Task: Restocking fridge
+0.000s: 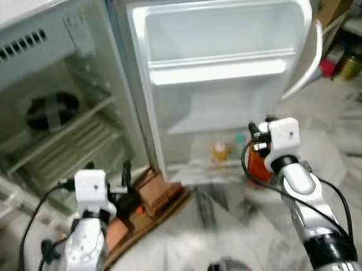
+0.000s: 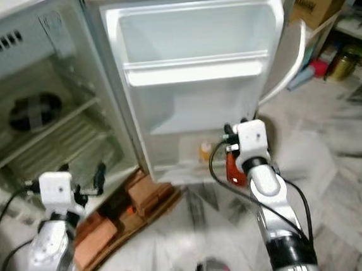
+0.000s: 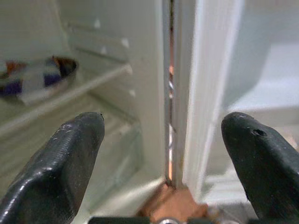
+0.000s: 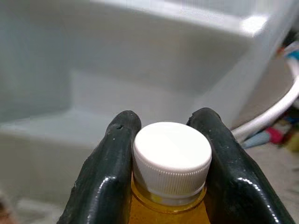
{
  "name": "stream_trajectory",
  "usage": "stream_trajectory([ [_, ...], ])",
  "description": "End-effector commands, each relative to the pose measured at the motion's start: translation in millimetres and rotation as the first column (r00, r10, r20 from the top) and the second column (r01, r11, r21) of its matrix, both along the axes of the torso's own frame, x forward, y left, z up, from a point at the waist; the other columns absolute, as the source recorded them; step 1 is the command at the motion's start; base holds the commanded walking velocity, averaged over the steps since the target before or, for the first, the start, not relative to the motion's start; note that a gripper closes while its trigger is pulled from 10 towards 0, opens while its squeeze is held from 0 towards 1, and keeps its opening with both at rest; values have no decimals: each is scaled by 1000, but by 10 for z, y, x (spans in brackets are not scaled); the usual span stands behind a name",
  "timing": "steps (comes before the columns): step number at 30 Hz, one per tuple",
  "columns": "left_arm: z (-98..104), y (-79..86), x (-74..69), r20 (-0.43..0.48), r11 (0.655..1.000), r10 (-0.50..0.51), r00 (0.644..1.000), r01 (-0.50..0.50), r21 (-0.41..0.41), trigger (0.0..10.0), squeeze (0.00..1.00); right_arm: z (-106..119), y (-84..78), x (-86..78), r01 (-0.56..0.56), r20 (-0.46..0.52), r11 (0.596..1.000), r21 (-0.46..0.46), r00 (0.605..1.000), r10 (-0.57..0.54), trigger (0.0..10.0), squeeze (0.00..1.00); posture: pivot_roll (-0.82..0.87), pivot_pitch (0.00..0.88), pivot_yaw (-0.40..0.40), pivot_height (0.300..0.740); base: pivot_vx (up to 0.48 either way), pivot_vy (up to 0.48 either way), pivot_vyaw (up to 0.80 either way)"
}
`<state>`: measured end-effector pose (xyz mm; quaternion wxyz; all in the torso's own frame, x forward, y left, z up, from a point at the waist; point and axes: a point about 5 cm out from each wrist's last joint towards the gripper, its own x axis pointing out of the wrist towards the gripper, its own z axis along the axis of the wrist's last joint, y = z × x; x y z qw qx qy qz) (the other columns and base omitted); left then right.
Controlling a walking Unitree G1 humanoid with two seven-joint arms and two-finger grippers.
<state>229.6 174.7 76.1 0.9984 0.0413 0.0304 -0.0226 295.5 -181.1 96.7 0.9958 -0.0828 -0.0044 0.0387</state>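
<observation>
Gripping a bottle [image 4: 170,186] by its neck, the right tool [image 4: 169,154] has its two black fingers [image 4: 112,158] pressed against either side of the white ribbed cap, with amber-yellow liquid visible just below the cap. In the head views this tool sits low in front of the open fridge door [image 1: 226,74], near the door's bottom shelf; an orange-red shape shows just under the white wrist block, though its nature is too blurred to tell. On that bottom door shelf stands a small orange bottle [image 1: 219,151], with a smaller teal-topped item [image 1: 239,138] just beside it. The upper door shelves hold nothing that can be made out.

The left tool [image 3: 163,158] is released — its fingers spread wide apart, holding nothing — and points at the hinge seam between the fridge cabinet [image 1: 53,121] and the door. Inside the cabinet, on a wire shelf, rests a dark round dish [image 1: 52,112] with a pale strip across it. Below the left arm, brown cardboard [image 1: 157,194] lies on the marble floor [image 1: 226,220] against the foot of the fridge. To the right of the door — a curved white handle [image 1: 308,67] and cluttered shelving beyond.
</observation>
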Motion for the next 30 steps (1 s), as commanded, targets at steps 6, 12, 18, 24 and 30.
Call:
stream_trajectory([
  [6, -7, 58, -11, -9, 1000, 18, 1000, -18, 10, 10000, 0, 111, 112, 44, -36, 57, 999, 2, 998, 36, 10000, 0, 133, 98, -40, 740, 367, 0, 0],
  [12, 15, 40, -9, 6, 1000, 12, 1000, -12, 21, 10000, 0, 118, 104, 73, -30, 58, 1000, -1, 998, 30, 10000, 0, 131, 109, -35, 740, 0, 0, 0],
  [18, 31, 47, -2, 14, 1000, 18, 1000, -19, 18, 10000, 0, 129, 113, 89, -29, 62, 1000, 1, 998, 29, 10000, 0, 125, 117, -33, 740, 48, -100, 0],
  [24, 44, 34, 10, 20, 1000, 18, 1000, -19, 20, 10000, 0, 119, 141, 83, -37, 60, 999, 4, 997, 37, 10000, 0, 124, 120, -32, 740, 176, -385, 0],
  [30, 39, 45, 12, 21, 999, 35, 999, -35, -5, 10000, 0, 121, 146, 91, -40, 58, 999, 6, 998, 40, 10000, 0, 124, 121, -34, 740, 96, -111, 0],
])
